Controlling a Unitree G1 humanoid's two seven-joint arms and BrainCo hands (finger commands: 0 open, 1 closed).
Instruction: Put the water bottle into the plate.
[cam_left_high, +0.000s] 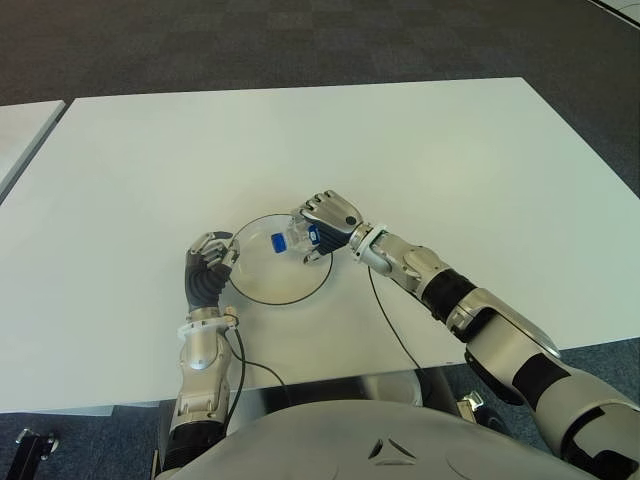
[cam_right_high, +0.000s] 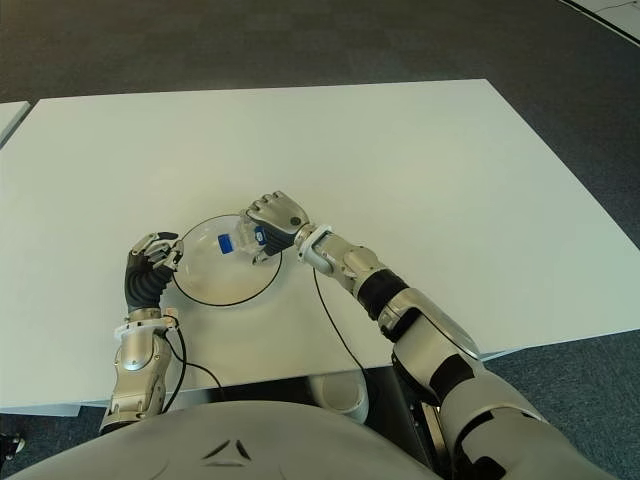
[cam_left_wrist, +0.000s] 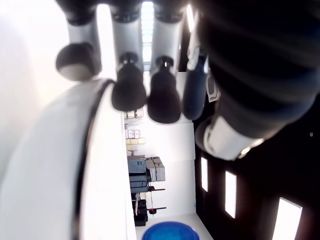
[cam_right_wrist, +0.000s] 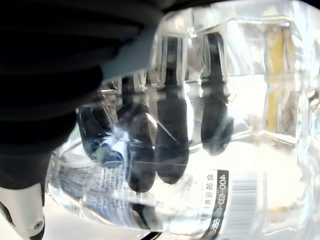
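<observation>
Eye views: white table (cam_left_high: 420, 150) on dark carpet floor (cam_left_high: 250, 45); right hand (cam_left_high: 325, 225) over far rim of clear plate (cam_left_high: 262, 290), fingers wrapped round water bottle (cam_left_high: 288, 242), blue cap twd robot's left; left hand (cam_left_high: 210, 265) at plate's left edge. L wrist: fingers curled onto plate rim. R wrist: fingers (cam_right_wrist: 170, 150) clamped on bottle

Clear plastic, blue cap, white table

The water bottle (cam_left_high: 293, 241) is transparent with a blue cap (cam_left_high: 279, 242) and a clear label printed in black; the plate (cam_left_high: 262, 285) is clear glass with a dark rim. Both hands, right hand (cam_left_high: 330, 222) and left hand (cam_left_high: 210, 262), are black and silver-grey. The table (cam_left_high: 420, 150) is plain white, the carpet (cam_left_high: 300, 40) dark grey with a faint chequer.
</observation>
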